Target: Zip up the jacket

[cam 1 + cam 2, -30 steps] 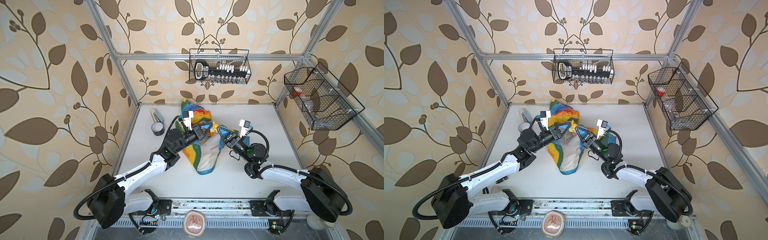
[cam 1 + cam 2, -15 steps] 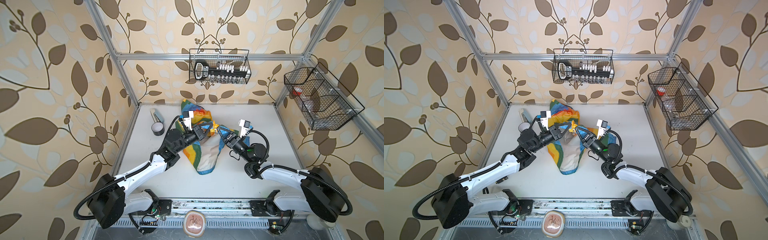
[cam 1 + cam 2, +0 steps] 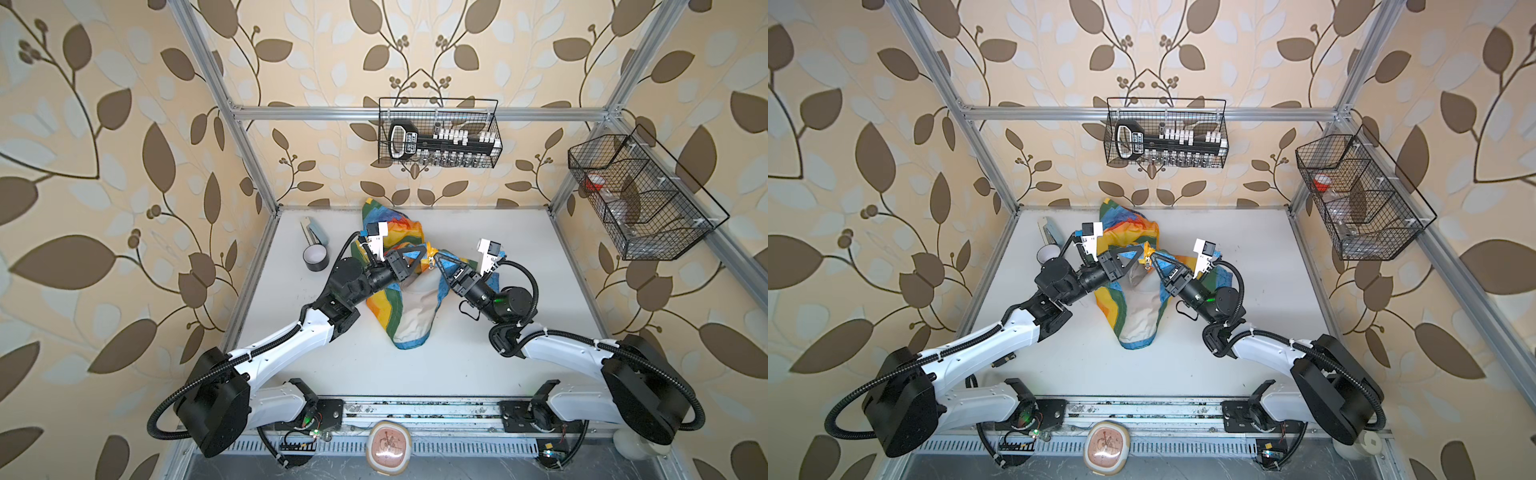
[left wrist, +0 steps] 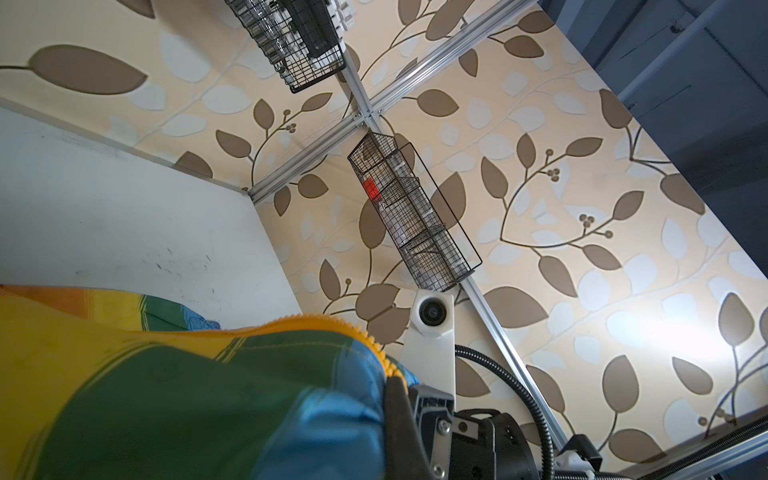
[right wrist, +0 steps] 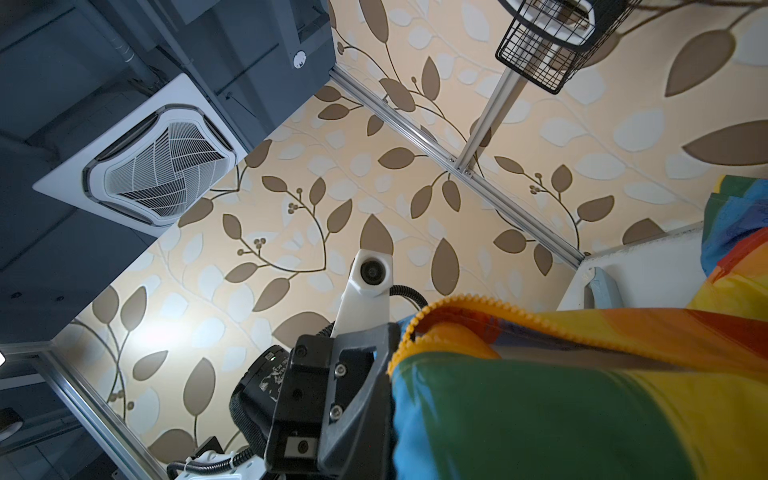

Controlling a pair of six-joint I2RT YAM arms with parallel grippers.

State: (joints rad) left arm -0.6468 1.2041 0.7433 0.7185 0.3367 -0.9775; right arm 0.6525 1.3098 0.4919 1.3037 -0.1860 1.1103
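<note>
At centre, left tool (image 3: 424,256) and right tool (image 3: 437,262) clamp jacket (image 3: 409,318) edges.

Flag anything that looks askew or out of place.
The jacket is crumpled, not flat: its front gapes open on the white lining while the left gripper and right gripper pinch its orange zipper edges close together.

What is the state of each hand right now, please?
Left hand: closed, holding the jacket at its zipper edge.
Right hand: closed, holding the jacket too.
</note>
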